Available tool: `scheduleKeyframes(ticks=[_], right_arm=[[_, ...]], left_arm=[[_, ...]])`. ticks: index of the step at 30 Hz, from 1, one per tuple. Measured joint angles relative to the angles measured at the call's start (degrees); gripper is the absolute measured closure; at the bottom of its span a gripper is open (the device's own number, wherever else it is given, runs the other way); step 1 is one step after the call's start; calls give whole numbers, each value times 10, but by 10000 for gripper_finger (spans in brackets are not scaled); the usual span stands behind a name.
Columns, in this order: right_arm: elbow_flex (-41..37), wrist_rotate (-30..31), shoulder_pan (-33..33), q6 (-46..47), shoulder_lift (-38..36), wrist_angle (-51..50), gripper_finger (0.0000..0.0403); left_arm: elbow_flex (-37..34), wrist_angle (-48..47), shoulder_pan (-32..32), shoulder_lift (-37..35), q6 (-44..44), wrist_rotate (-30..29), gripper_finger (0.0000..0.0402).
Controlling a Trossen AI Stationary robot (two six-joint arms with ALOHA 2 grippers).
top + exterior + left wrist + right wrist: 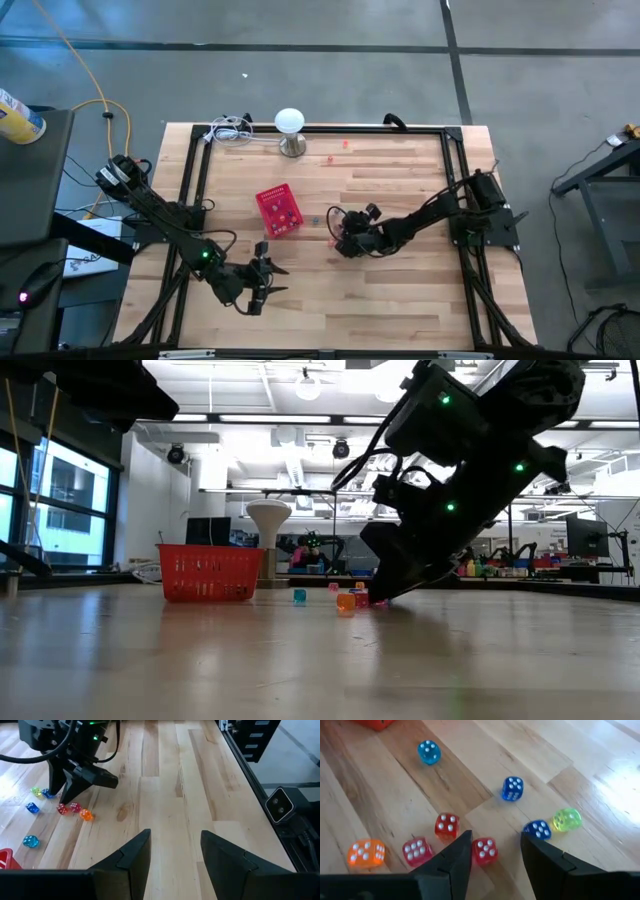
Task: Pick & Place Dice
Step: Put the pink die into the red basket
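The right claw [492,857] is down at the bench [400,290], fingers apart and holding nothing, with a red die [485,851] sitting right in the gap between them. The rest of the dice are crowded close: another red [447,826] and a pink one [417,852] just beside the left-hand finger as the right wrist view shows it, an orange [366,853] farther out, two dark blue [512,788] [537,830] and a green [567,819] near the other finger, and a pale blue [429,752] apart from the group. The red basket [279,210] stands near the cluster, toward the left arm's side.

The risk is mostly that crowding. The fingers are far bigger than any die, so closing could nudge the neighbouring red or the near blue, scatter them, or pinch two at once. The die may also sit corner-on to the fingers; if so it could twist and squirt out. Pressing too low would drag the tips on the wood.

The left claw [172,852] waits over bare bench near the front edge, fingers apart and empty.
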Motion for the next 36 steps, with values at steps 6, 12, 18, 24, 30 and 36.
scheduleKeyframes(ticks=[6,12,18,24,30,36], right_arm=[[-1,-2,4,2,0,-2,243],[-1,-6,3,1,0,-1,253],[-1,-15,5,-1,0,3,318],[-3,-14,5,-39,0,21,373],[4,-19,6,-101,-30,42,372],[54,-13,13,-201,-72,109,372]], left_arm=[[0,0,0,0,0,0,236],[0,0,0,0,-3,0,236],[0,1,0,0,-11,-1,236],[0,1,0,0,-14,-2,236],[0,1,0,0,-16,-2,236],[0,1,0,0,-17,-2,236]])
